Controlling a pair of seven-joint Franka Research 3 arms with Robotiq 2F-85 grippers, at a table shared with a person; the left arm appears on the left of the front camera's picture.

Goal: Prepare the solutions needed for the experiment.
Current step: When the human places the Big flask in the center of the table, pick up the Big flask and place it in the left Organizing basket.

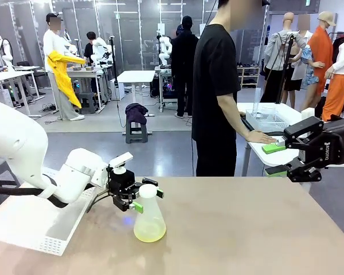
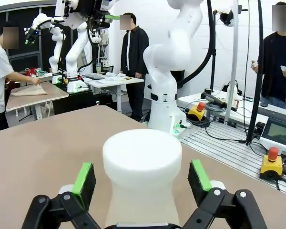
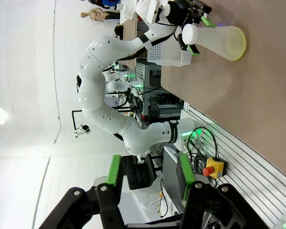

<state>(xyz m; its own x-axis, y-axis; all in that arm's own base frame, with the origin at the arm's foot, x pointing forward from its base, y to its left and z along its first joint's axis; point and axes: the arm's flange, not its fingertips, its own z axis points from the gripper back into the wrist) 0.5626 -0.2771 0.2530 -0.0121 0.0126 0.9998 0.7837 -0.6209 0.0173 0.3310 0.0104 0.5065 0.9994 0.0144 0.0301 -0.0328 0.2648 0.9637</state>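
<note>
Solutions [image 1: 149, 230], a pale yellow-green pool in the flask [image 1: 148, 216] standing on the counter [image 1: 235, 229], could spill if the left claw [image 1: 143, 199], spread open around its capped neck, nudges it off-centre; the right claw [image 1: 280, 160] hovers empty, half-apart.

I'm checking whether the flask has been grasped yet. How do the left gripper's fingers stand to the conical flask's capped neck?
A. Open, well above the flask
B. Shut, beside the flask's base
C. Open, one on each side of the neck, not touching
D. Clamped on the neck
C: in the left wrist view the left gripper is open, gaps showing between both pads and the conical flask neck.
</note>
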